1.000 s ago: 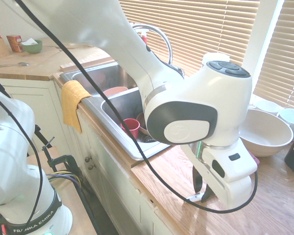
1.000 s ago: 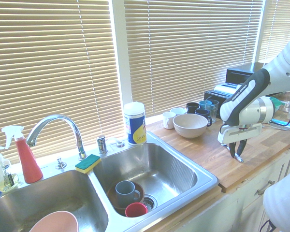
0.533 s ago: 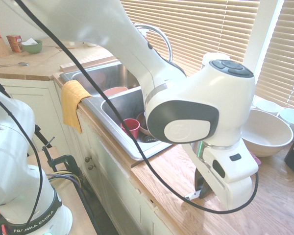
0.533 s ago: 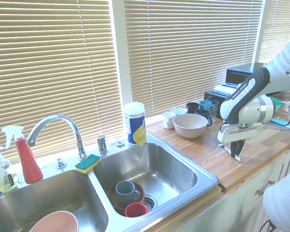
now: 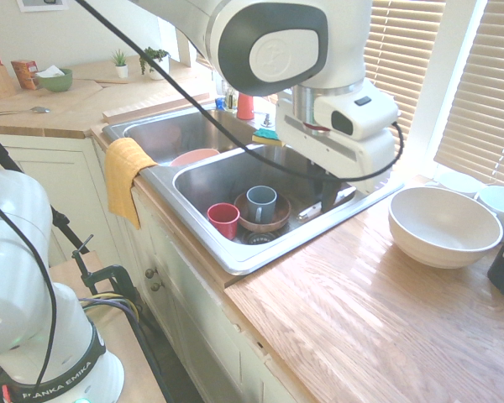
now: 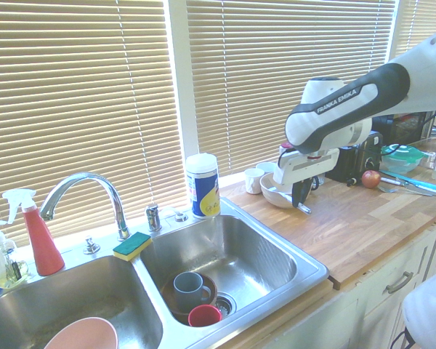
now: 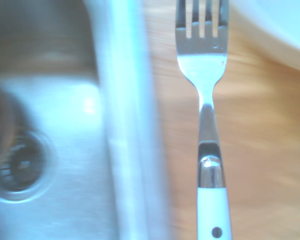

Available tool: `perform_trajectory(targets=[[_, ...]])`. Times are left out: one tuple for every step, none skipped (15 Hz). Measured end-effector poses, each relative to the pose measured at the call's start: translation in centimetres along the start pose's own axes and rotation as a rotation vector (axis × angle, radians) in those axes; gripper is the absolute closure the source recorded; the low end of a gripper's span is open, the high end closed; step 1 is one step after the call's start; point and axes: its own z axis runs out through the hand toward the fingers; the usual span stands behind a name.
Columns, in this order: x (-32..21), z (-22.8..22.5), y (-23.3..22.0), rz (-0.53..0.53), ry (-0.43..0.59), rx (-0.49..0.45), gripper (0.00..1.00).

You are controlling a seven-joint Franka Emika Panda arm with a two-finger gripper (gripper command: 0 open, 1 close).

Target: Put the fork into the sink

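Gripper: the dark two-finger gripper [image 6: 299,202] is pinching the fork, jaws closed on its handle, over to the right of the second exterior view.
Fork: there it is, the slim fork with silver metal tines and a white handle [image 7: 213,210], up in the air in that grip and not in the sink.
Bearing to sink: this is what counts now. The stainless steel double-basin sink [image 6: 310,275] lies to the lower left of the gripper in the second exterior view. In the wrist view the fork shows beside the rim, over the wooden counter [image 6: 363,233].
Long axis: the fork runs roughly along the rim of the near basin; tines towards the big off-white round bowl [image 5: 444,231], handle towards the counter's front edge.
Arm: only one, the white jointed arm [image 6: 403,76], so no choice to make. I'd say it needs to go sideways over the basin, then lower and let go.
Writing: "FRANKA EMIKA" reads clearly on the arm; the print on the blue, yellow and white canister [image 6: 203,190] I can't make out.
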Motion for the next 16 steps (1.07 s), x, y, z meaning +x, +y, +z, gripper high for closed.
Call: perform_trajectory(targets=[[-1.1,0.8,-2.8,-0.04,0.001,-0.002,1.0],[-2.1,1.7,-5.8,-0.076,0.002,-0.006,1.0],[-2.9,2.9,-8.3,-0.105,0.002,-0.012,1.0],[-3.6,4.3,-10.5,-0.13,0.002,-0.021,1.0],[-4.1,5.7,-12.4,-0.146,0.001,-0.033,1.0],[-4.5,7.3,-14.0,-0.16,0.003,-0.04,1.0],[-4.9,9.0,-15.3,-0.166,0.004,-0.042,1.0],[-5.2,10.6,-16.4,-0.167,0.0,-0.042,1.0],[-5.6,12.2,-17.4,-0.165,-0.005,-0.045,1.0],[-6.0,13.8,-18.0,-0.16,-0.014,-0.045,1.0],[-6.4,15.3,-18.4,-0.16,-0.024,-0.043,1.0],[-6.6,16.6,-18.8,-0.159,-0.032,-0.042,1.0],[-6.6,17.8,-18.9,-0.154,-0.035,-0.042,1.0],[-6.6,19.1,-18.8,-0.147,-0.038,-0.046,1.0],[-6.6,20.3,-18.5,-0.144,-0.042,-0.054,1.0],[-6.7,21.6,-18.2,-0.142,-0.051,-0.067,1.0]])
